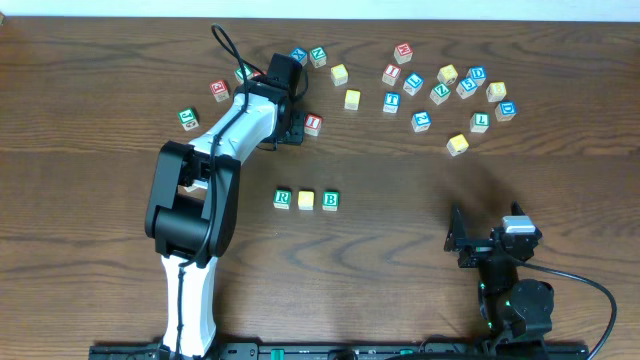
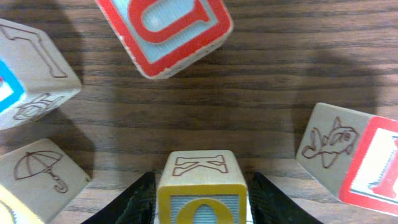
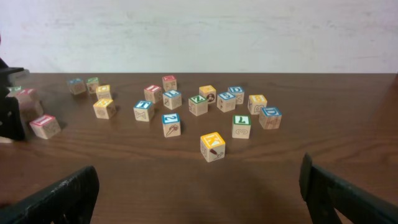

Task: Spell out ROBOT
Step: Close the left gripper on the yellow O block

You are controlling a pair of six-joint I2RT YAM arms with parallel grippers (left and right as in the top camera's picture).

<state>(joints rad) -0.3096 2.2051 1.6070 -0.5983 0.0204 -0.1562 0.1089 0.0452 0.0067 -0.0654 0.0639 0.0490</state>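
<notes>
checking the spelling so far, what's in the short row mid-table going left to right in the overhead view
green R block → yellow block, letter unreadable → green B block

Your backdrop: a dark wooden desk (image 1: 420, 215) against a pale wall (image 3: 199, 31).
You see brown boards with the grain running left to right across the desk and a faint seam between them. The wall behind the far edge is plain, off-white and slightly mottled. Light is soft and even, throwing short, blurred shadows on the wood.
</notes>
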